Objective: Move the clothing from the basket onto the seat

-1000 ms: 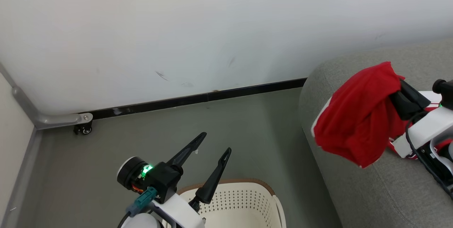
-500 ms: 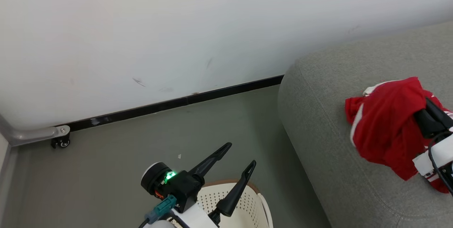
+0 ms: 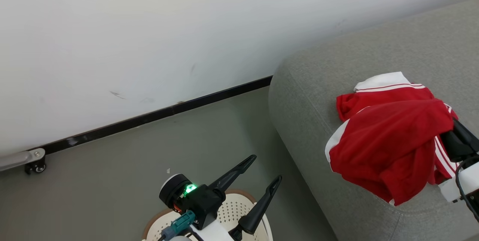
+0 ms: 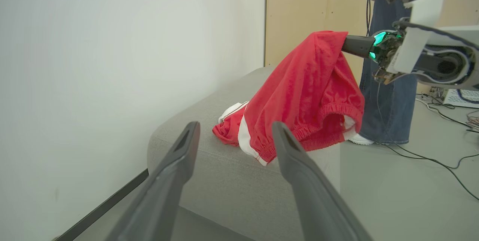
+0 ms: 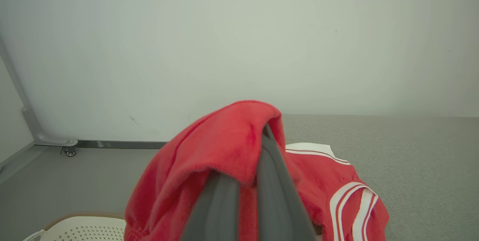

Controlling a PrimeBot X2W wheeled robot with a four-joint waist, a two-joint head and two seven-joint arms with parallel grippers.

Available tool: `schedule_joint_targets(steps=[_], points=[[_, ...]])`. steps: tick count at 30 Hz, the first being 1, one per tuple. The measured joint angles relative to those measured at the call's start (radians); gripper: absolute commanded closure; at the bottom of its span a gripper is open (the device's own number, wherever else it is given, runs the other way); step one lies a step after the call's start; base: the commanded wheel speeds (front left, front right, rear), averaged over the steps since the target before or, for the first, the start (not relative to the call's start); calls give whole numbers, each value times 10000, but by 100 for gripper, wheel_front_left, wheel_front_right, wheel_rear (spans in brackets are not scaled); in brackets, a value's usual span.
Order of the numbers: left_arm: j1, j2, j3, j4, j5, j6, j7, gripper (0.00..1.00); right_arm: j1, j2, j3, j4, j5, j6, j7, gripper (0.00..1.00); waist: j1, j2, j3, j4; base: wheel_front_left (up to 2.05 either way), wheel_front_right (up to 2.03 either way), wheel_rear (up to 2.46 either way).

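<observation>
head view has the right gripper [image 5: 258,173] at the right edge, its fingers [image 5: 275,181] pressed together and pinching a red garment [image 3: 385,147] with white side trim. the cloth drapes over the finger ends. from the left wrist view it hangs from that grip down to the grey sofa [image 3: 374,35], its gathered elastic hem touching the cushion near the front edge. a second red garment [image 3: 381,84], with a white band and thin stripes, lies on the sofa just behind and partly under the held one. the left gripper [image 3: 266,167] hovers above the cream laundry basket [image 3: 234,211] on the floor, fingers spread wide and holding nothing. the basket's inside is mostly hidden by that arm. a person in blue jeans [image 4: 389,98] stands beyond the sofa.
</observation>
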Motion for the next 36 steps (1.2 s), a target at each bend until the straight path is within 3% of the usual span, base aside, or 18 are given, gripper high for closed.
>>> schedule_joint_targets(steps=[12, 25, 36], points=[[1, -27, 44, -88, 23, 151, -40, 0, -257, 12, 286, 468, 198, 0, 0, 100, 0, 0, 356, -454, 0, 0, 0], [1, 2, 69, -489, 359, 539, 15, 0, -3073, -794, -293, 2289, 261, 0, 268, 100, 0, 0, 1077, -131, 0, 0, 0], [-103, 6, -219, -1262, 863, 715, 368, 0, -5024, -1386, -1383, 4132, -48, 0, 366, 100, 0, 0, 1917, 331, 0, 0, 0]])
